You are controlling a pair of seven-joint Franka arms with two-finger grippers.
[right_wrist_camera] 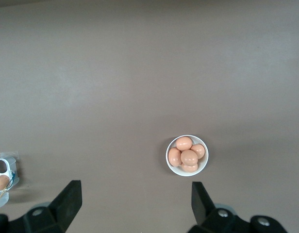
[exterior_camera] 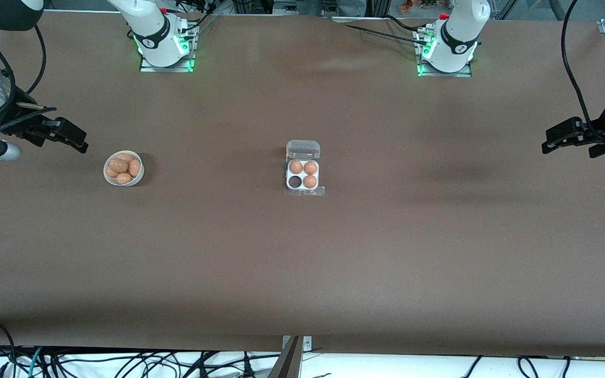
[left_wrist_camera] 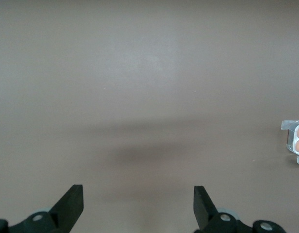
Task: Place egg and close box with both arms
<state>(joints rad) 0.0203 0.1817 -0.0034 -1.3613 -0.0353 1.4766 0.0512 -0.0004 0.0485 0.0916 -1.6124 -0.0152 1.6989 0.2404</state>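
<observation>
The clear egg box sits mid-table with its lid open toward the robots' bases; three orange-brown eggs fill three cells and one cell nearest the front camera is empty. Its edge shows in the left wrist view and in the right wrist view. Several eggs lie in a white bowl toward the right arm's end, also in the right wrist view. My right gripper is open and empty, up in the air beside the bowl. My left gripper is open and empty over the left arm's end of the table.
Brown table surface spreads all round the box and bowl. Cables lie along the table's edge nearest the front camera. The arm bases stand at the table's edge farthest from the front camera.
</observation>
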